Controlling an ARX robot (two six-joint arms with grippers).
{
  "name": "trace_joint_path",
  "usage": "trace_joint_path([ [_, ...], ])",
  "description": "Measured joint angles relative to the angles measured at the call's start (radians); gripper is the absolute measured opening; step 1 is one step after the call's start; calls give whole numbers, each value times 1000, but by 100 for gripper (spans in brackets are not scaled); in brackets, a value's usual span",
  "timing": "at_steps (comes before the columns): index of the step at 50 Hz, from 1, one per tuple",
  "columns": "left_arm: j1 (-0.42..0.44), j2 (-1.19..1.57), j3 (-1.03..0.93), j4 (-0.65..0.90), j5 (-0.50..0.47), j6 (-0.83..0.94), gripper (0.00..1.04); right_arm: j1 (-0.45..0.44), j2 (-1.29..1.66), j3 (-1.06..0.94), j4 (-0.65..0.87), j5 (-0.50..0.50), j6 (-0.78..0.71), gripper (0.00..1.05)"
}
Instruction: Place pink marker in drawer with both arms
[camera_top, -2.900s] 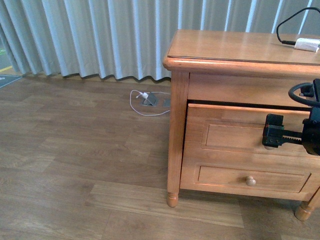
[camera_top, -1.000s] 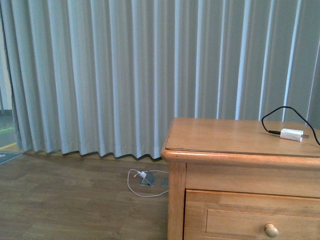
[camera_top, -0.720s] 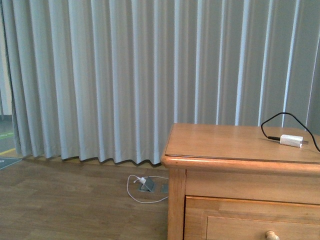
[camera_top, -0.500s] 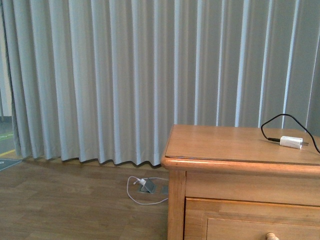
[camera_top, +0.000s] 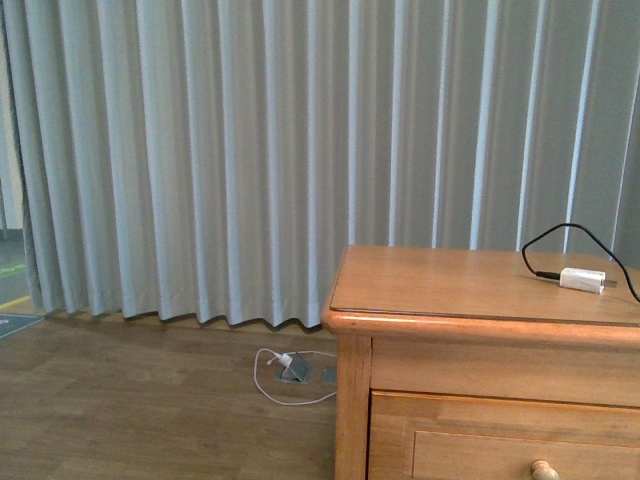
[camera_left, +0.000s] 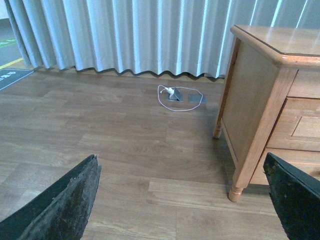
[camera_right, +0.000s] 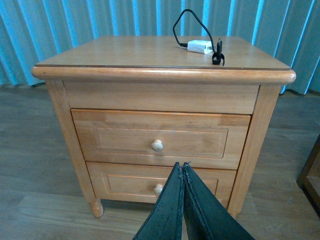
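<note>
Honey-coloured wooden cabinet (camera_right: 165, 120) fills the centre of the right wrist frame, w/ its taller drawer (camera_right: 161, 139) pushed flush and round knob (camera_right: 157, 145) at mid-front; a shallower drawer (camera_right: 150, 184) sits just below. Right gripper (camera_right: 182, 167) rises from the bottom edge, fingers pressed together, holding nothing. In the left wrist frame the left gripper (camera_left: 182, 200) is spread wide, one finger at each lower corner, over bare wood floor (camera_left: 110, 145). White charger plug (camera_top: 582, 280) w/ black cable (camera_top: 560, 240) lies on the cabinet top, right of the front frame. Grey curtain (camera_top: 250, 160) hangs behind. Pink marker not visible in any view.
</note>
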Motion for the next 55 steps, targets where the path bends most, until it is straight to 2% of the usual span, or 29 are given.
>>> trace_joint_path([
  [6,0,0,0,0,0,0,99,0,-33,0,-30,0,0,1],
  [11,0,0,0,0,-1,0,99,0,-157,1,-191,0,0,1],
  [25,0,0,0,0,0,0,99,0,-201,1,-204,0,-2,2],
  [37,0,0,0,0,0,0,99,0,-201,1,-205,0,-2,44],
  [50,0,0,0,0,0,0,99,0,-201,1,-205,0,-1,98],
  [55,0,0,0,0,0,0,99,0,-201,1,-205,0,-1,96],
])
